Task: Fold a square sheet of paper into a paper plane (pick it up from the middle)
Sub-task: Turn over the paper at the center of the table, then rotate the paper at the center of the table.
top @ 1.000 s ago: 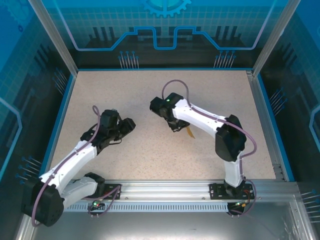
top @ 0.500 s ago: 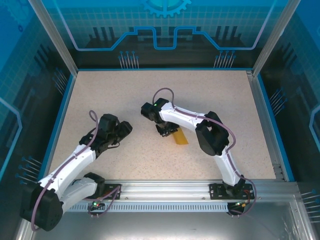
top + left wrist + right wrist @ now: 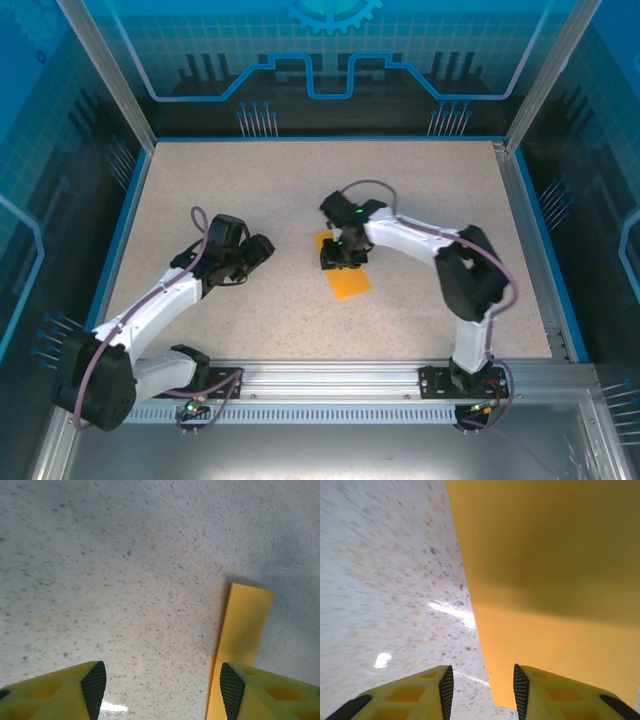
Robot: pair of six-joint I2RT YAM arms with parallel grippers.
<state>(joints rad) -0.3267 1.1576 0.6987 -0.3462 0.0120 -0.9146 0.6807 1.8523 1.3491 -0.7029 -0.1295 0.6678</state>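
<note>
The sheet of paper (image 3: 347,280) is orange-yellow and lies flat near the table's middle as a folded oblong shape, not a pointed plane. My right gripper (image 3: 342,260) hangs over its middle, pointing down. In the right wrist view the right gripper (image 3: 482,687) stands open; the paper (image 3: 545,580) lies on the table below, with one corner under the gap and untouched by the pads. My left gripper (image 3: 264,246) is a short way left of the paper. In its own view the left gripper (image 3: 162,682) is wide open over bare table, and the paper (image 3: 245,625) lies by the right finger.
The speckled beige table (image 3: 250,180) is bounded by a blue rim (image 3: 128,215) on the left, back and right. An aluminium rail (image 3: 320,375) carrying both arm bases runs along the near edge. Bare tabletop surrounds the paper.
The right gripper has opened and let the paper go; it now lies flat in plain view. The right wrist shifted slightly right. The left gripper barely moved.
</note>
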